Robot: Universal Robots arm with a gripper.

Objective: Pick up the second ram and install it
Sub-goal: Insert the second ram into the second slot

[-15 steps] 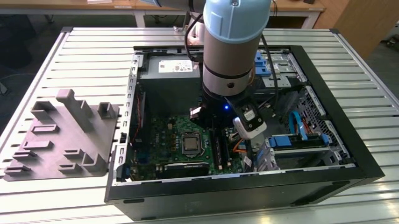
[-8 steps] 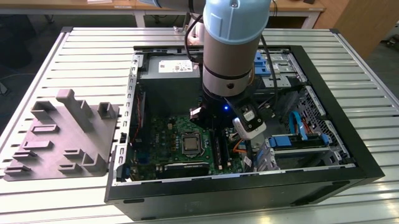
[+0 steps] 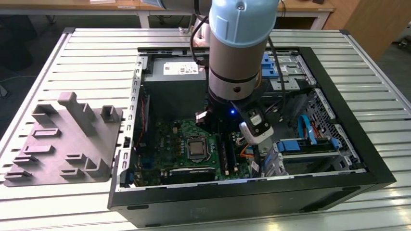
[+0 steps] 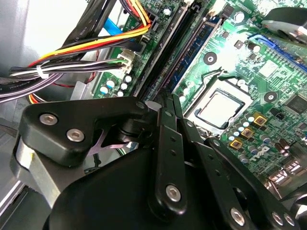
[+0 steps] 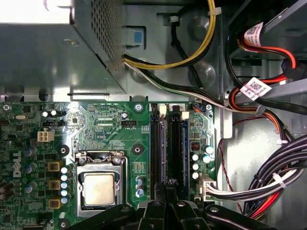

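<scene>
Now | gripper [image 5: 167, 191] hung low over motherboard [image 5: 110, 129], fingers drawn together at memory slots [image 5: 168, 143] | second ram [image 4: 192, 50] stood on edge in slot | looked light, stiff, fragile; best held by long edges.

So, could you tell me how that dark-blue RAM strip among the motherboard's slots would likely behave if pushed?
The second ram is a thin flat board, so probably stiff and light, yet fragile if bent. Standing on edge among the memory slots, it likely resists sideways pushes.
</scene>
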